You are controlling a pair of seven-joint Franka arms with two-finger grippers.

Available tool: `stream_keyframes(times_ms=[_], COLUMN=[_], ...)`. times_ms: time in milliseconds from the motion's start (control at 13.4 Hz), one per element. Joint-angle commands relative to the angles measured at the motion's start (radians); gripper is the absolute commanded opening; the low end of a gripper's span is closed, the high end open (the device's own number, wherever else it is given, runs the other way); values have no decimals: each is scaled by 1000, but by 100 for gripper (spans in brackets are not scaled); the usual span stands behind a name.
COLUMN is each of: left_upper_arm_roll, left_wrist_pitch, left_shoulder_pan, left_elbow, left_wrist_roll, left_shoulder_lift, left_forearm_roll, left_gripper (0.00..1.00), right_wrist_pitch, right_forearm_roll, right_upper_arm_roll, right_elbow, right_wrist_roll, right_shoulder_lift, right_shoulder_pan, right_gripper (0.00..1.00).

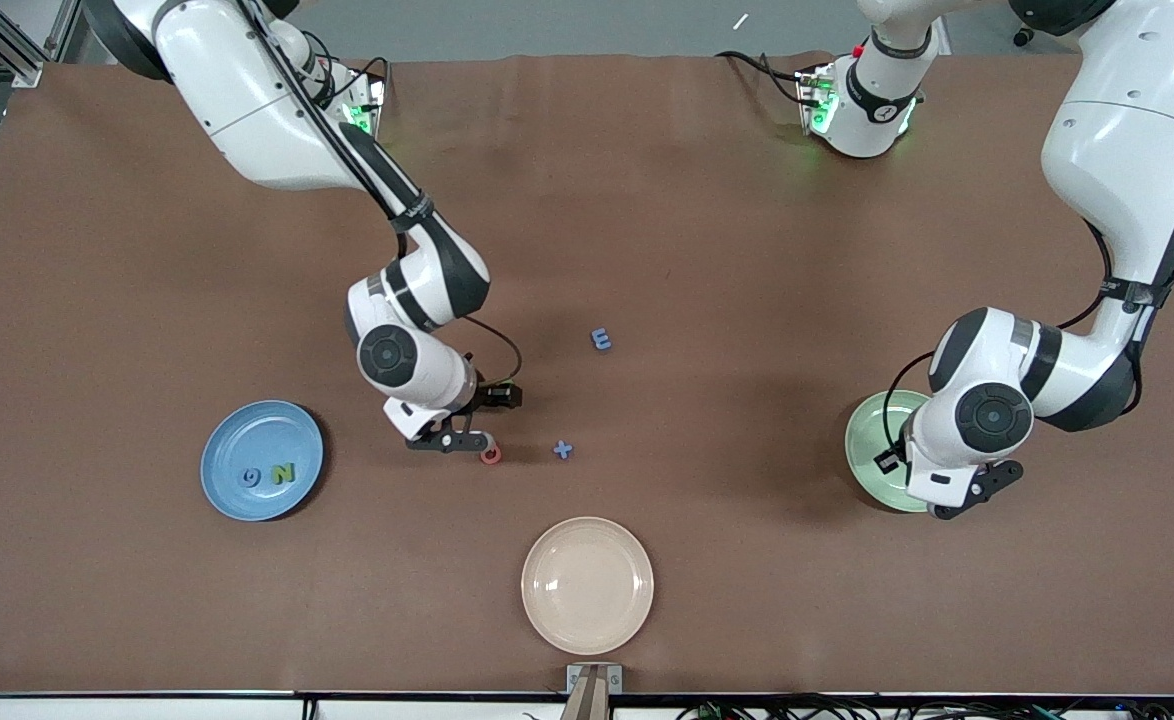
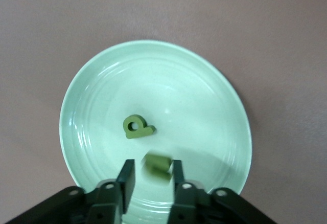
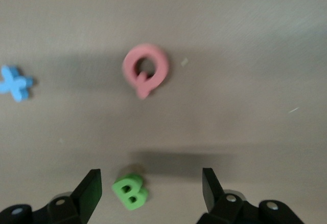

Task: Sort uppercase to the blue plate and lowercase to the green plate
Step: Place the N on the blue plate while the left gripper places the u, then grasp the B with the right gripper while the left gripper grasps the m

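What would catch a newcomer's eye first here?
The left tool over the green plate, a small green letter blurred between its fingers, a green p already lying in the plate. The right tool hangs open above the green B, with the pink Q beside it.

Blue plate, lower left of frame: G, N flat inside. Q, x, m mid-frame on table. Green plate: p flat inside.

Even overhead light is casting soft arm shadows on the brown table; both wrist views are blurring slightly
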Motion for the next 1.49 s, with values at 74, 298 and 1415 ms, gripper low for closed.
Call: stream_keyframes(times_ms=[74, 298, 1415], left_upper_arm_roll=[-83, -220, -213], left_wrist_pitch=[-62, -68, 245], left_shoulder_pan=[-3, -22, -477], left_elbow=[-10, -14, -14], left_wrist_roll=[-54, -253, -634], left_shoulder_lift=[-31, -26, 140], left_forearm_roll=[-3, -3, 14], left_gripper=[100, 100, 53], right_wrist_pitch=[24, 24, 111], right_forearm_roll=[-22, -121, -270], right_upper_arm_roll=[-5, -6, -6], right_elbow=[-78, -81, -98], right_wrist_roll=[45, 62, 169], right_shoulder_lift=[-55, -57, -45], right_shoulder_pan=[46, 52, 87], right_gripper=[87, 82, 56])
